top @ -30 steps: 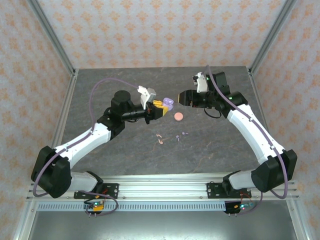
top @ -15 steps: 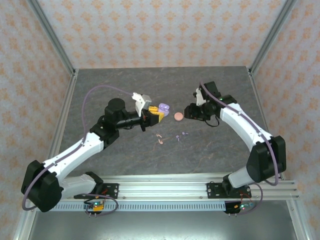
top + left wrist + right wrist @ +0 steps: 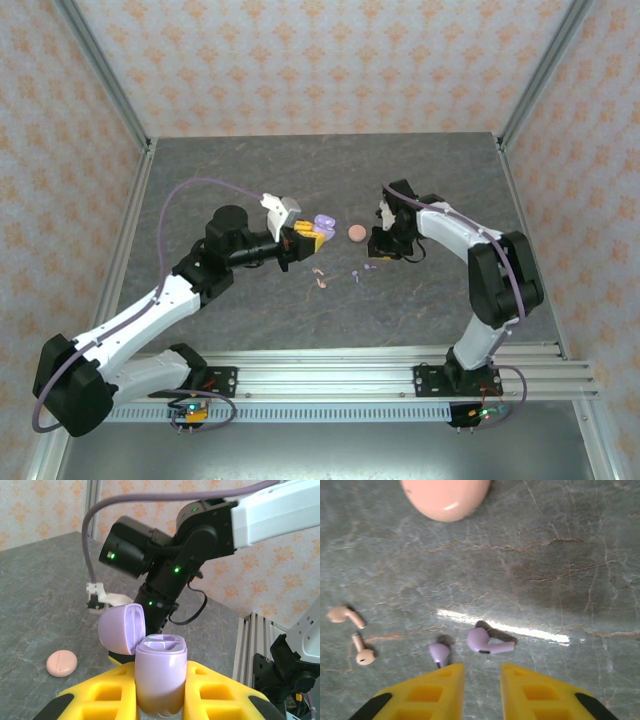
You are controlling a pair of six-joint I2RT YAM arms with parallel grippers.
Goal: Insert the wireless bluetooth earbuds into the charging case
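1. Grey marbled stone-look table top [image 3: 250, 320]: all loose parts lie mid-table, between the two arms.
2. Left gripper [image 3: 306, 236]: yellow fingers clenched on the body of the lilac round plastic charging case [image 3: 159, 675]. The case is held off the table and upright, with its hinged lid [image 3: 122, 630] flipped open and the wells facing up.
3. Right gripper [image 3: 482, 675]: pointing down at the table, yellow fingers parted, nothing between them.
4. Pale pink round coin-like case [image 3: 445, 495]: flat on the table, closed, roughly between the two grippers.
5. First lilac stemmed earbud [image 3: 482, 641]: on its side on the table, just ahead of the right fingertips. Second lilac stemmed earbud [image 3: 439, 653]: just beside it, apart.
6. First pale pink stemmed earbud [image 3: 342, 615] and second pale pink stemmed earbud [image 3: 362, 654]: close together on the table, off toward the left gripper's side. All four buds are outside both cases.
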